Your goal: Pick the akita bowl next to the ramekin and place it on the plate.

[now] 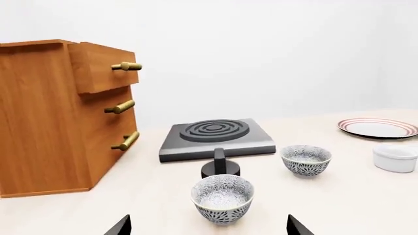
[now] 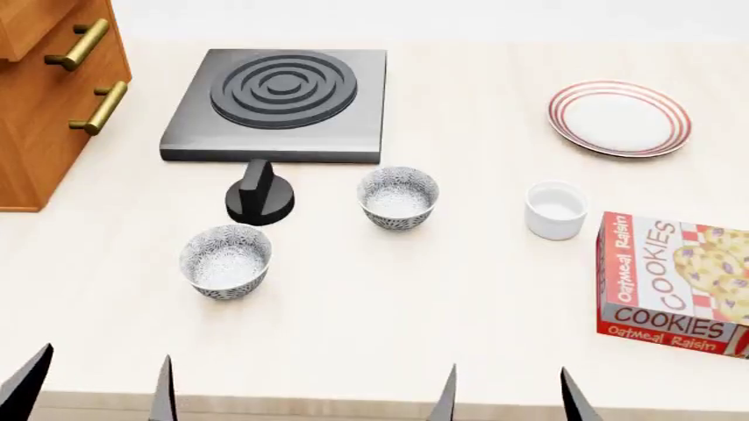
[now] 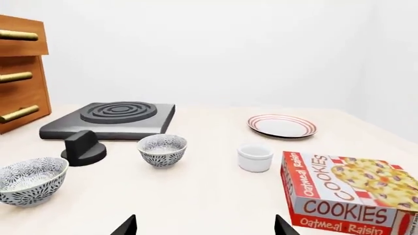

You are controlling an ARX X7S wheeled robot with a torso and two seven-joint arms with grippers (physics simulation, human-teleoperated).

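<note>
Head view, left to right: wooden drawer cabinet (image 2: pixel 47 96) with brass handles at the far left edge of the bench (image 2: pixel 387 307). Left hand (image 2: pixel 96 390) low at the near edge, fingertips spread apart, released, holding nothing. Just beyond it, a patterned bowl (image 2: pixel 224 260), the second one, not the target. Black knob (image 2: pixel 260 195) stands beside that bowl, in front of the dark burner plate (image 2: pixel 281 101). The akita bowl (image 2: pixel 398 197) sits upright mid-bench, right of the knob, well apart from both hands, farther out and between them. Right hand (image 2: pixel 506 395) at the near edge, fingertips apart, released, empty; the akita bowl lies ahead of it and to its left. The ramekin (image 2: pixel 555 210) stands near the akita bowl on its right, not touching. The plate (image 2: pixel 619 117) lies farther back and right, bare. Cookie box (image 2: pixel 673 282) lies flat at the right edge, just beside the ramekin.

Right wrist view: akita bowl (image 3: pixel 162 150) and ramekin (image 3: pixel 255 157) well ahead of the fingertips (image 3: pixel 124 226).
</note>
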